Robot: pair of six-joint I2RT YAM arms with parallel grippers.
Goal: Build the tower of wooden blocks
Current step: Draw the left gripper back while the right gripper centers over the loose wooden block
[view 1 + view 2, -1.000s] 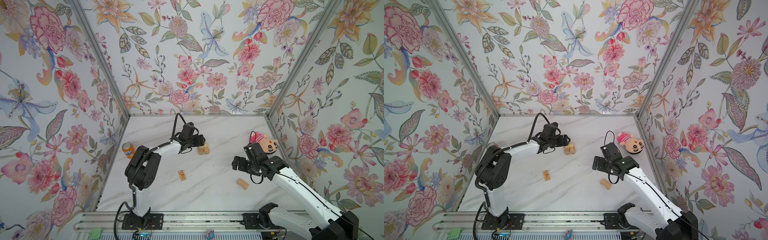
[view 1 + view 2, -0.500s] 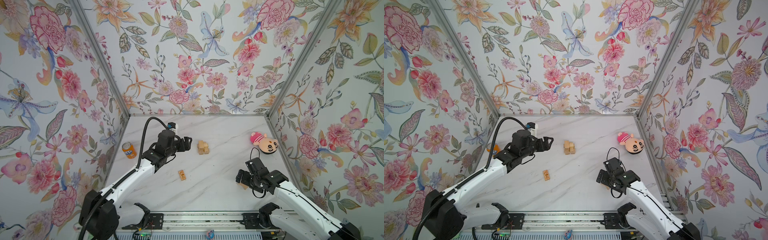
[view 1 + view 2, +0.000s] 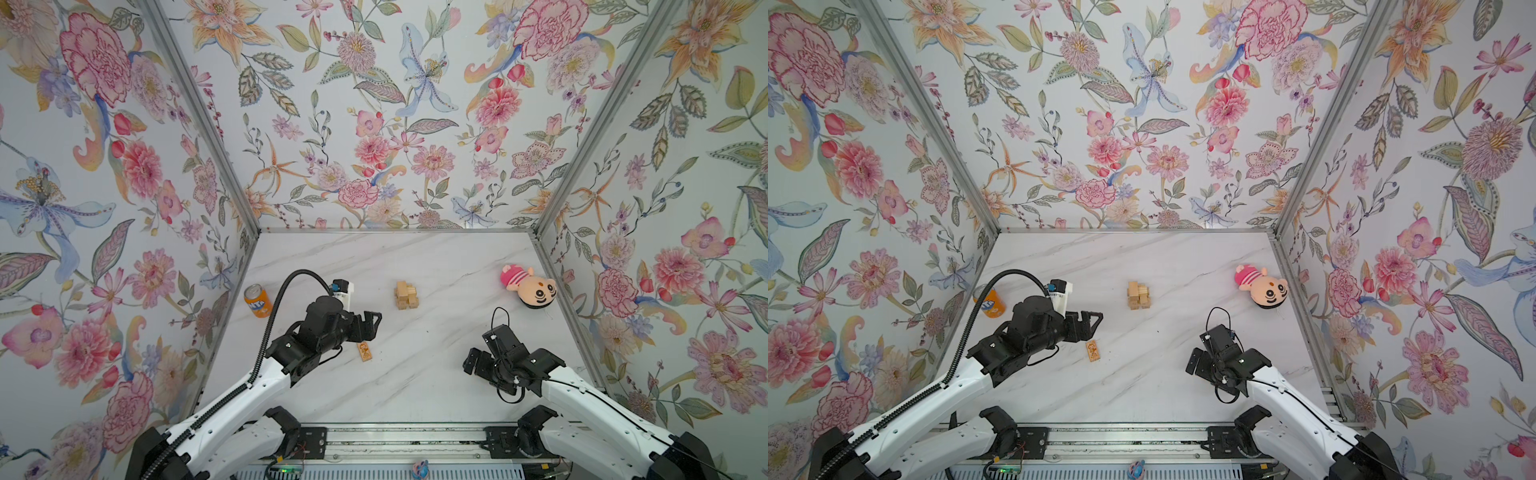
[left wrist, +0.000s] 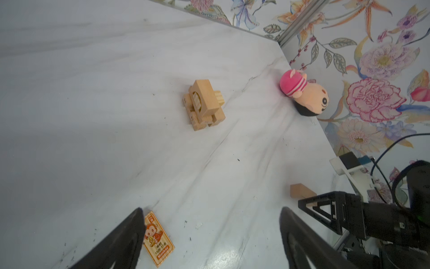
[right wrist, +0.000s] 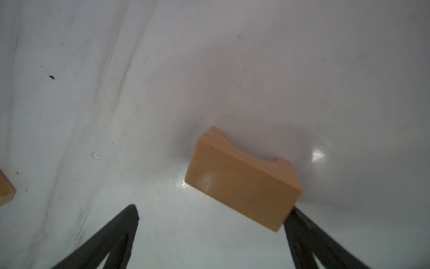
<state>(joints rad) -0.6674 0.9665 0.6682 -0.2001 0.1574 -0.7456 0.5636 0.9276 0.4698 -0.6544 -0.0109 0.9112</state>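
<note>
Presently on the desk (image 3: 415, 382):

1. Tower (image 3: 406, 295). A small stack of pale wood blocks in crossed layers, with one block across the top. It stands mid-desk toward the back wall in both top views, well apart from both tools. Judged light and stiff but loosely seated, so a sideways nudge would likely scatter it. Additions are best lowered from above.

2. Printed block (image 4: 158, 240). Lies flat with its orange monkey print facing up, just beside the left tool (image 4: 210, 209). In the left wrist view one end is tucked behind one jaw. Judged light, hard and smooth. It sits low on the desk, so the hold should go across its two long edges.

3. Curved block (image 5: 242, 181). Rests on the near right part of the desk and is hidden under the arm in both top views. In the right wrist view it sits just ahead of the right tool (image 5: 213, 208), off-centre, with one corner at a jaw. Whether they touch cannot be told. A scoop is cut into its far side. Judged rigid and light, and best held across the flat parallel faces, not the scooped one.

4. Left tool. Jaws spread wide with nothing between them.

5. Right tool. Jaws spread wide and not clamped on the block.

6. Sundries. A soda can (image 3: 257, 300) stands at the left wall. A doll (image 3: 530, 286) lies at the right wall.
</note>
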